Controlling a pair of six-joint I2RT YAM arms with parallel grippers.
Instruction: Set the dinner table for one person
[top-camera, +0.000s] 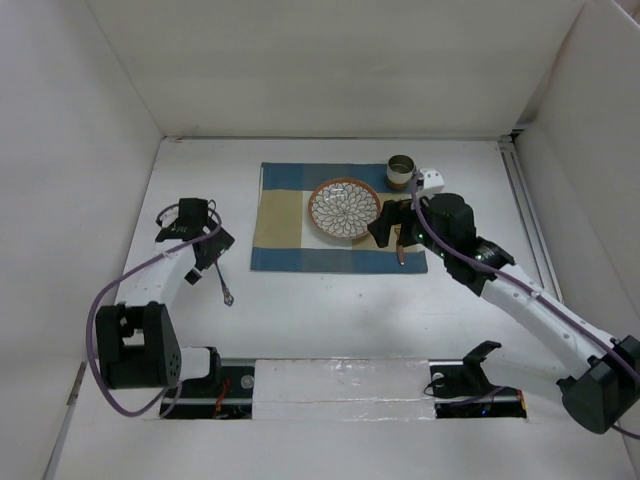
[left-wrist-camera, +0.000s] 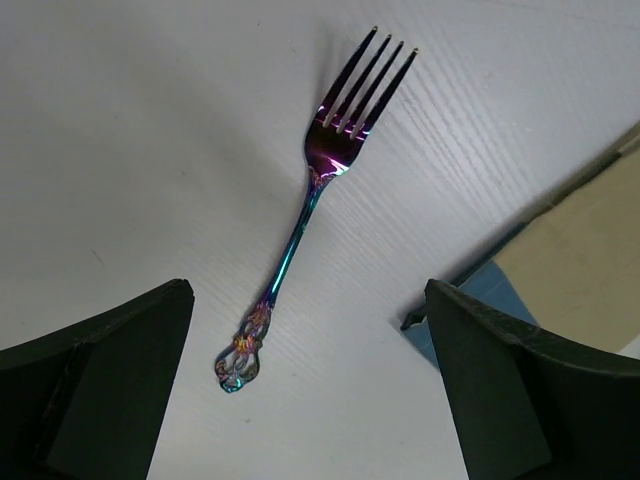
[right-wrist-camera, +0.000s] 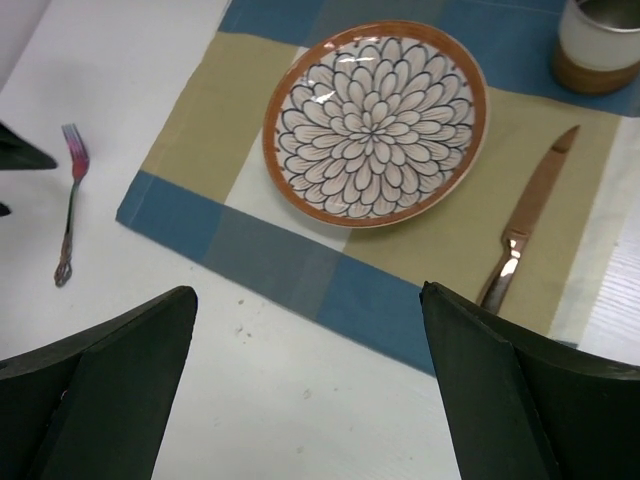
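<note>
**Both my grippers open and empty over a half-laid place**

Nearest to me, the dinner table (top-camera: 330, 320) is a plain white top, and my two arms reach out over it from its near edge.

My left gripper (left-wrist-camera: 308, 330) hangs above the bare table on the left. Its two dark fingers are spread wide and hold nothing. Below them, in my left wrist view, a fork (left-wrist-camera: 330, 150) lies flat on the white surface. It has a rainbow sheen, its ornate handle end is toward me and its tines point away. I am not touching it. It lies just off the left edge of the placemat (right-wrist-camera: 200, 130), and bare table shows between the two.

My right gripper (right-wrist-camera: 308, 330) hovers over the near edge of that blue-and-tan checked cloth. Its fingers are also wide apart and hold nothing.

A little farther out, a copper-coloured knife (right-wrist-camera: 525, 220) lies on the right part of the placemat, right of the plate and clear of it. Its handle is toward me and its blade tip points away. From the top camera my right wrist hides part of it.

The plate (right-wrist-camera: 375, 122) sits near the middle of the cloth. It is round, with an orange rim and a dark petal pattern on white.

Farthest out, a cup (top-camera: 402, 170) stands upright at the far right corner of the placemat, beyond the knife tip and apart from the plate. White panels wall the table past that.
</note>
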